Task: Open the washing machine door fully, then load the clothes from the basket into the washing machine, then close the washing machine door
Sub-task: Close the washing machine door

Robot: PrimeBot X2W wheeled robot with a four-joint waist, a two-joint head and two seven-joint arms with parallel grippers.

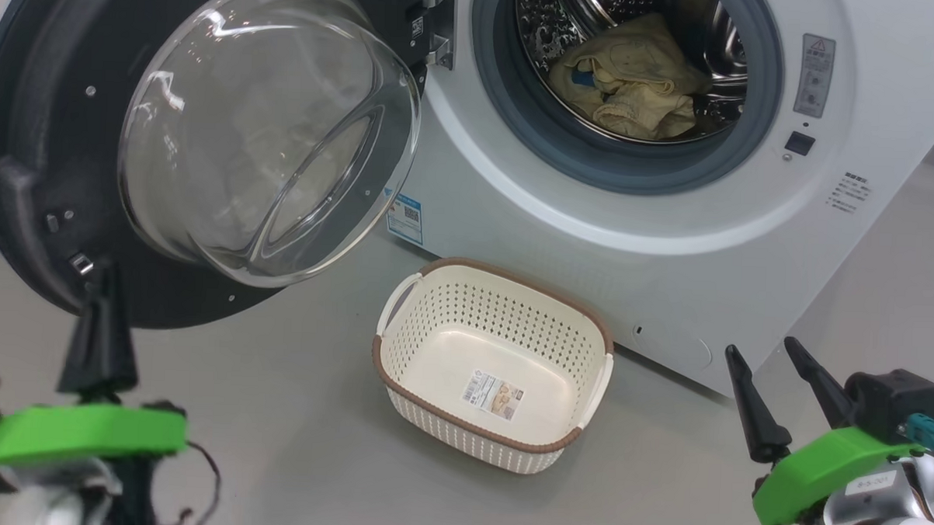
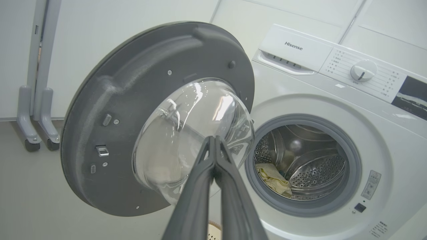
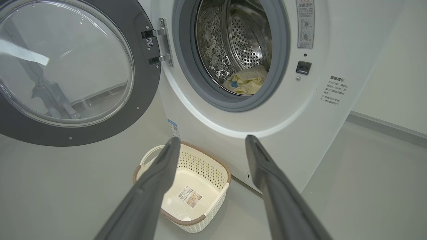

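Observation:
The washing machine (image 1: 669, 246) stands with its door (image 1: 42, 201) swung wide to the left, the glass bowl (image 1: 269, 131) bulging toward me. Pale yellow clothes (image 1: 632, 82) with a blue patch lie inside the steel drum (image 3: 233, 40). The cream basket (image 1: 409, 369) sits on the floor before the machine, holding nothing but its sticker. My left gripper (image 1: 108, 269) is shut with nothing in it, its tips just in front of the door's lower rim; the left wrist view shows its fingers (image 2: 213, 146) pressed together. My right gripper (image 1: 763, 347) hangs open at the lower right, well clear of the basket.
Grey floor (image 1: 291, 412) surrounds the basket. A grey stand on castors (image 2: 36, 133) is by the wall left of the door. The machine's control panel with a dial (image 2: 363, 70) is at its top.

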